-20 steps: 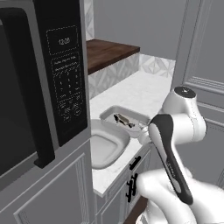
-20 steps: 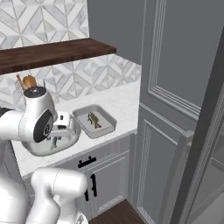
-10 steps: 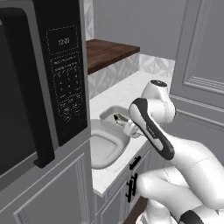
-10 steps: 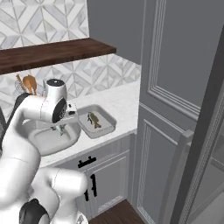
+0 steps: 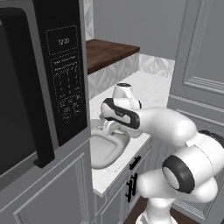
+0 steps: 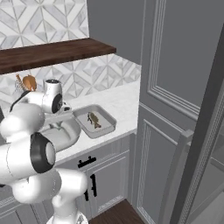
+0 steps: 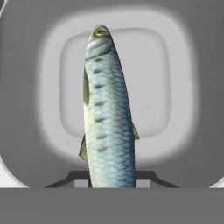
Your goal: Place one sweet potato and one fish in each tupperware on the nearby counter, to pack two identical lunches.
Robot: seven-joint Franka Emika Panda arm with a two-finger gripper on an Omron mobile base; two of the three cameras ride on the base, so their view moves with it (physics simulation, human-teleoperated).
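Over the round tub: the hand [image 7: 112,183] pinches the pale fish [image 7: 107,113] by its tail end, head pointing out over the tub's bare floor.
Round tub [image 5: 105,151]: near the front edge of the surface [image 5: 153,89], beside the microwave [image 5: 41,83]; nothing seen in it yet.
Square tub [image 6: 94,121]: next along the surface, holding the dark fish [image 6: 93,120]; I cannot make out a sweet potato there.
Done: one fish packed, I judge.
Left: release this fish, then a sweet potato into each tub.

Silvery-green scaled fish [image 7: 107,118], grey tupperware [image 7: 48,87]
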